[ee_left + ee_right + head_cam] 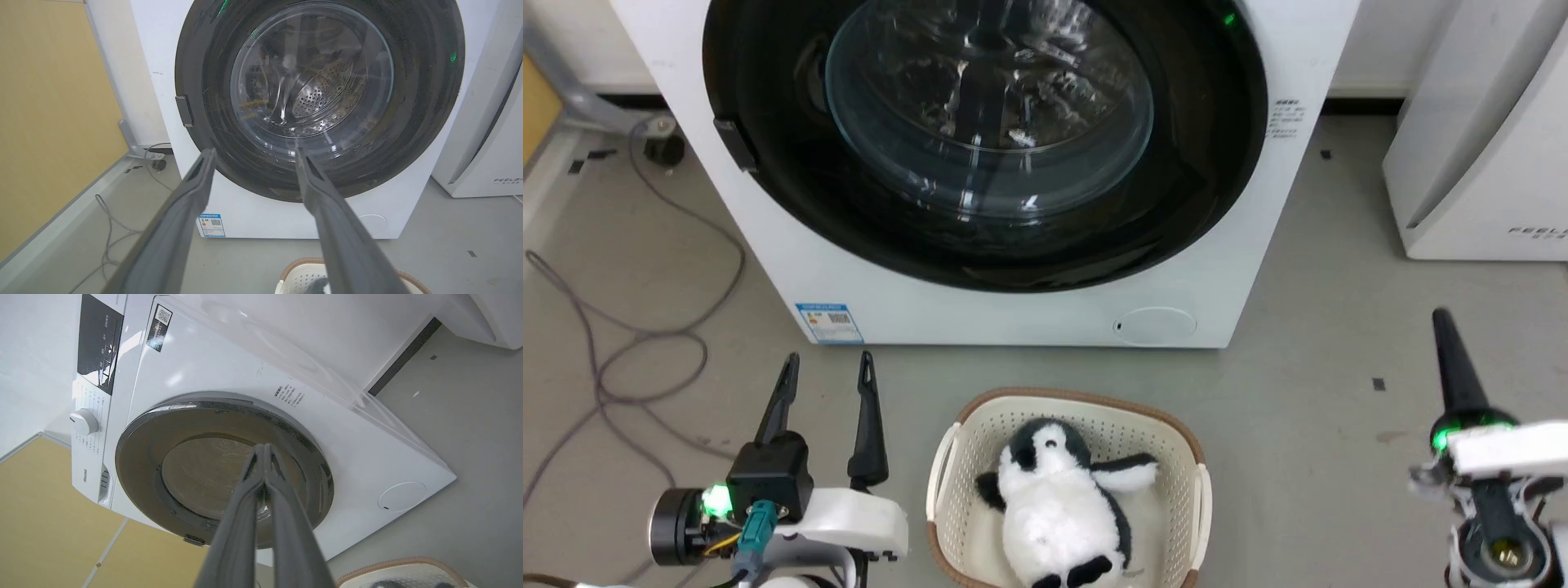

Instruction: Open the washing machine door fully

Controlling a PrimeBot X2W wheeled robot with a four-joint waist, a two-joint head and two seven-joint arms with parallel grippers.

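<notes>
The white washing machine (1029, 314) (392, 208) (351, 428) stands straight ahead. Its round glossy black door (1201, 204) (425, 102) (143, 437) lies flat against the front, with the clear glass bowl (988, 106) in its centre and the small black tab (735, 145) (184, 110) (194, 540) on its left edge. My left gripper (829, 361) (253, 152) is open, low on the floor side, well short of the machine. My right gripper (1441, 314) (264, 447) is shut on nothing, off to the right of the machine.
A cream basket (1188, 445) with a plush penguin (1054, 514) sits on the floor between my arms. Grey cables (645, 327) trail at the left. A white slanted appliance (1478, 163) stands at the right. A yellow panel (49, 122) lines the left side.
</notes>
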